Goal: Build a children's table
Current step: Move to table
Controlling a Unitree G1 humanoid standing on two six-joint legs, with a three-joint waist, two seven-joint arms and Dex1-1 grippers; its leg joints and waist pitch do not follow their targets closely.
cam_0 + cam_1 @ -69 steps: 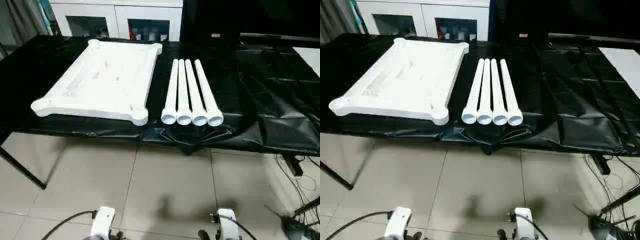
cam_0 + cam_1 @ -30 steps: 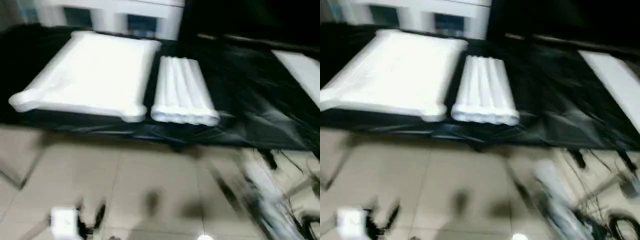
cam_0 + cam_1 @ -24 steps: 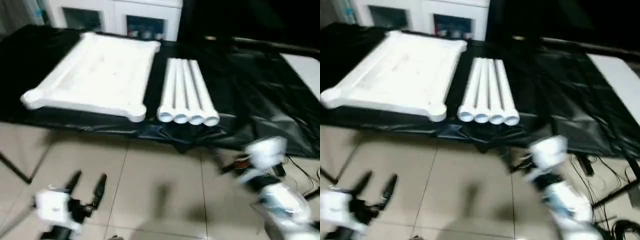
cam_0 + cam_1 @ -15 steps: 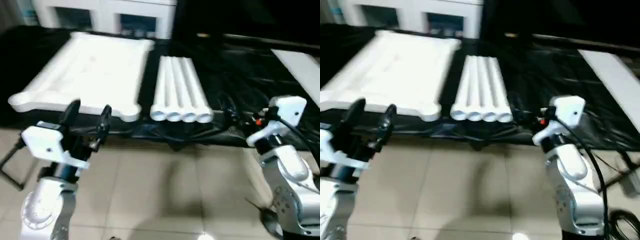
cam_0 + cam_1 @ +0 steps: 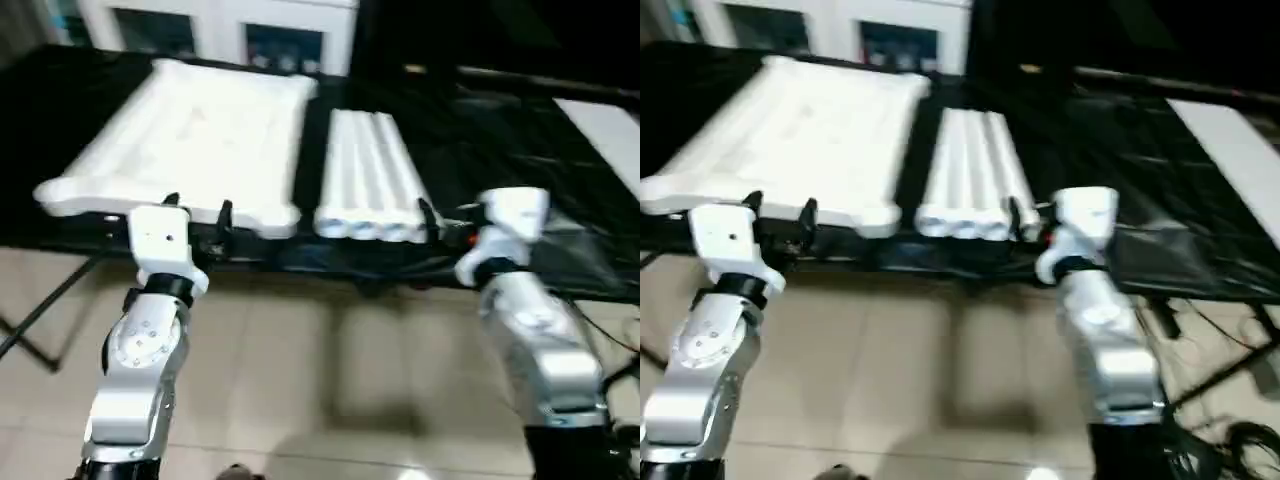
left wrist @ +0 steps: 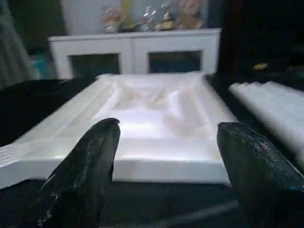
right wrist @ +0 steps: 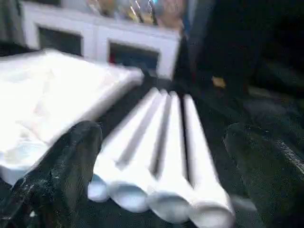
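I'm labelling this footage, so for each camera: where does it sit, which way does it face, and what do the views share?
Head views: on the head, looking forward and down at the tabletop and legs over both silver forearms, left hand and right hand.
Left wrist view: along the open left hand's fingers at the tabletop's near edge.
Right wrist view: along the open right hand's fingers at the legs' open ends.
Shared: tabletop, legs, cabinet.

head pair looks down and forward over both forearms. wrist views look low and close; both share the tabletop (image 6: 156, 118) toward 12 o'clock.
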